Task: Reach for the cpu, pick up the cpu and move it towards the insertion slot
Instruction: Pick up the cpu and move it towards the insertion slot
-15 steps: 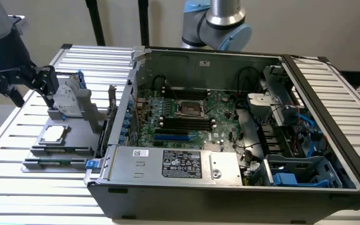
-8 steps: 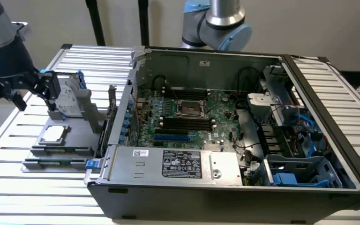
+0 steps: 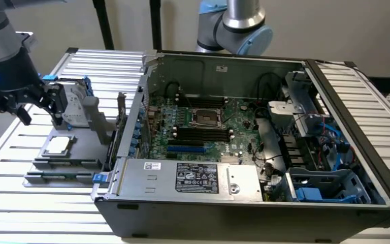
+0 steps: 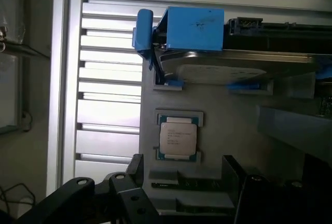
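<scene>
— Silvery lid uppermost, the cpu [image 4: 178, 136] lies flat in its seat on the grey fixture [image 3: 53, 168]. The fixture is on the table [image 3: 19, 213] at the exterior view's left, outside the computer case [image 3: 249, 218]. Your claw [image 3: 41, 118] hangs above the fixture, fingers apart, carrying nothing.

— Am I lined up?

— Roughly, in my judgement. In the wrist view the chip sits between the two dark fingers [image 4: 136, 169], so the approach looks centred, but the claw is well clear of it. Note the hard drive [image 4: 223, 71] in its blue bracket [image 4: 189, 27], standing just on the far side of the cpu. In the exterior view your claw is beside it. Descend straight, with no drift to the far side, or a finger may catch the bracket.

— And the grip?

— The chip is thin and sits low, with raised lips of the fixture on two of its sides. I would have you square the fingers to the two free edges, lower until the tips flank the chip, then close gently. A skewed pinch is likely to tilt it or flick it out.

— The destination?

— The insertion slot [image 3: 205, 118], a silver frame with a dark centre on the green board, lies inside the case, well apart to the right.
</scene>
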